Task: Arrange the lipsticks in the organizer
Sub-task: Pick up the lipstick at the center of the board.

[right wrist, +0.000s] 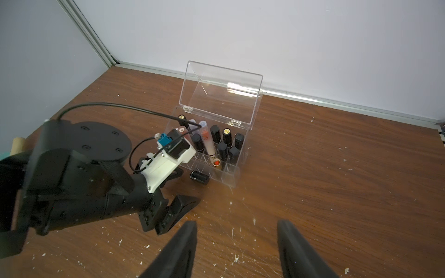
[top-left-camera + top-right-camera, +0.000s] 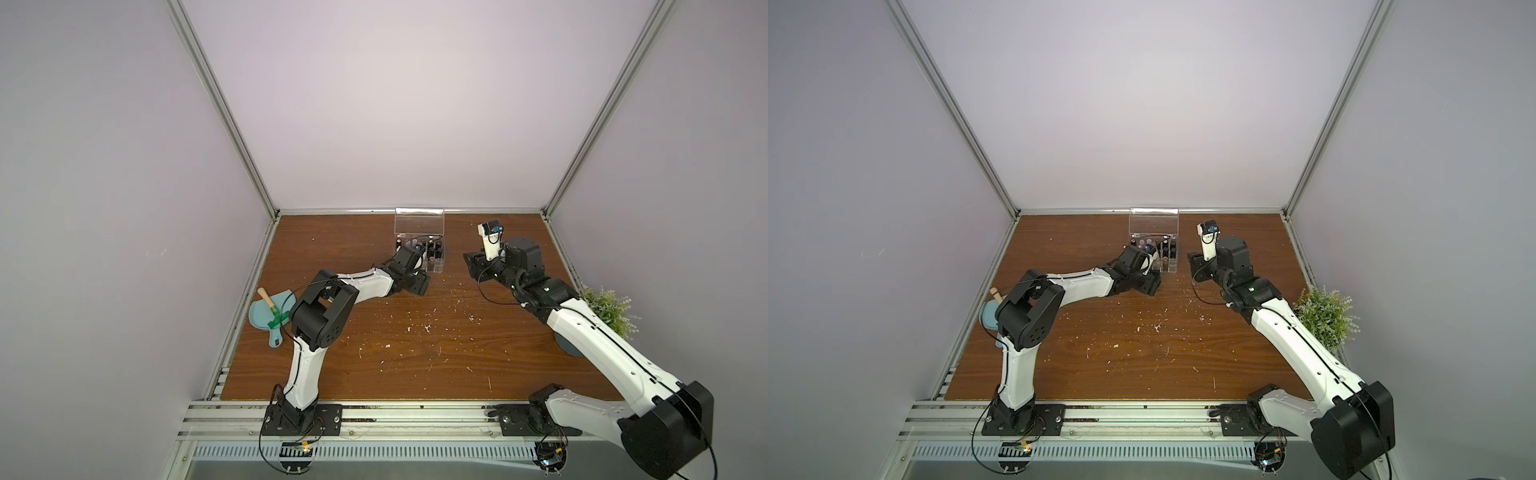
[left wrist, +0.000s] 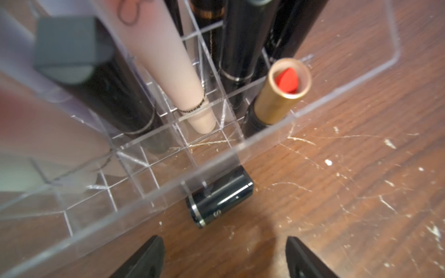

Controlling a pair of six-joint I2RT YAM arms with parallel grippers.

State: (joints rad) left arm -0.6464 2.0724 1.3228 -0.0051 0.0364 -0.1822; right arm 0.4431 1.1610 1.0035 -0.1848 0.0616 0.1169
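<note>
**Left gripper open by the organizer; one short tube lying outside it**

- The organizer [image 1: 243, 125] stands at the far middle of the wooden table [image 2: 415, 353], with its clear lid tipped up and back. It shows in both top views [image 2: 419, 224] [image 2: 1154, 222].
- The lipsticks [image 1: 222, 144] stand upright in its grid, and most are black.
  - A beige-pink tube [image 3: 168, 72] leans in one cell.
  - A gold-cased lipstick [image 3: 277, 101] stands uncapped in a near cell, its red tip exposed.
- A short black tube [image 3: 220, 196] with a silver band lies on its side on the table, just beside the organizer's near wall. It is also visible in the right wrist view [image 1: 199, 177].
- The left gripper [image 3: 224, 240] hangs low just near of that tube. Its jaws are spread and nothing is between them.
- The right gripper [image 1: 237, 223] is to the right of the organizer and well apart from it. Its jaws are also apart and empty.
- A light-blue dustpan [image 2: 266, 316] sits at the left edge of the table and a small plant [image 2: 611, 307] at the right edge.
- White flecks are scattered over the table.
</note>
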